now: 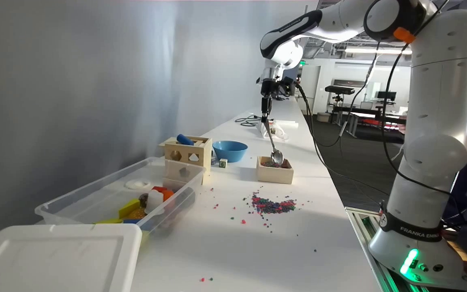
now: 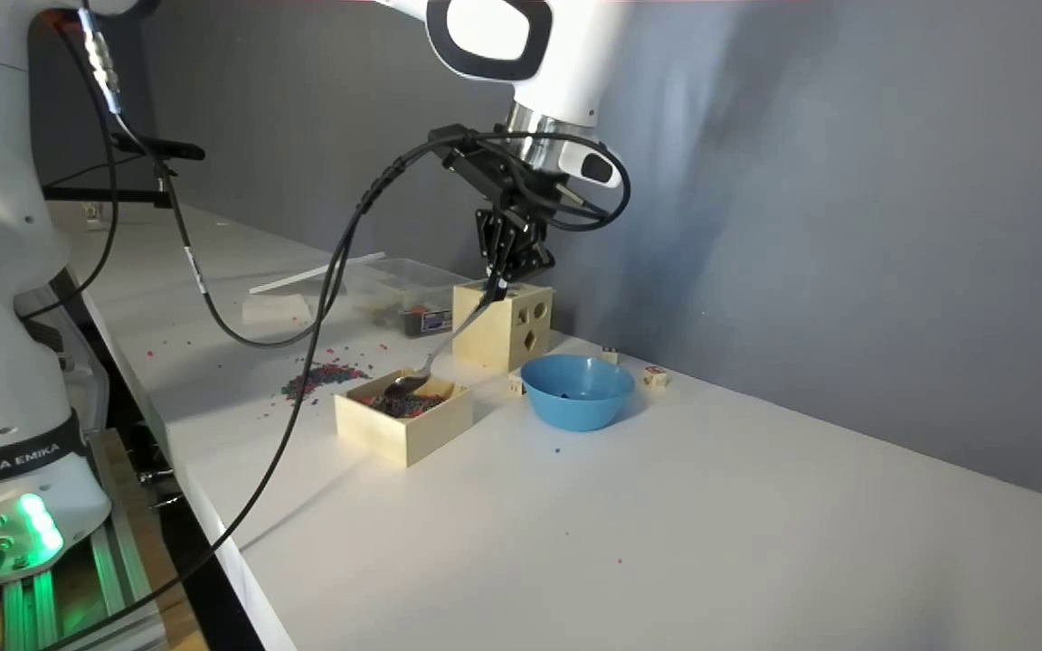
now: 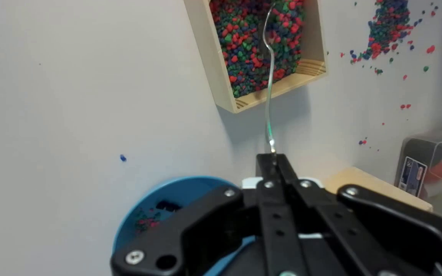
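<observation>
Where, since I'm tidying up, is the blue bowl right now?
In an exterior view, the blue bowl sits on the white table, right of the open wooden tray and in front of the wooden shape-sorter box.

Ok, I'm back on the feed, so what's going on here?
The gripper is closed on a spoon, its lower end at the coloured pebbles in an open wooden box; whether it touches them is hard to tell. A loose pile of more pebbles lies on the table beside the box. The blue bowl nearby holds some.
</observation>
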You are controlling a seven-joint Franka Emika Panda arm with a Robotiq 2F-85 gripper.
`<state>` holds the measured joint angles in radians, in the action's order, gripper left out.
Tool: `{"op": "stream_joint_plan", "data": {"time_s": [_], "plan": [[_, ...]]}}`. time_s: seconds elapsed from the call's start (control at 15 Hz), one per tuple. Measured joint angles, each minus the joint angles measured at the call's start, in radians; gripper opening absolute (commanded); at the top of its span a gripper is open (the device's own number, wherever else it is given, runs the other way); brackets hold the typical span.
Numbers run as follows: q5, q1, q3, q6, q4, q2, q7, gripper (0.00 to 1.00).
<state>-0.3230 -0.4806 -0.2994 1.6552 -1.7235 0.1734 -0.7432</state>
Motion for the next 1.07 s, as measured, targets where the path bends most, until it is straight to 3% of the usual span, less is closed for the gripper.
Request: {"op": "stream_joint_plan", "data": {"time_s": [0.53, 0.73, 1.07], "plan": [[-0.067, 0.001, -0.017, 0.072, 0.003, -0.053, -0.009, 0.01], [-0.129, 0.0, -0.031, 0.123, 0.004, -0.045, 0.076, 0.01], [-0.196, 0.001, -0.032, 0.315, 0.005, 0.013, 0.256, 0.01]]}}
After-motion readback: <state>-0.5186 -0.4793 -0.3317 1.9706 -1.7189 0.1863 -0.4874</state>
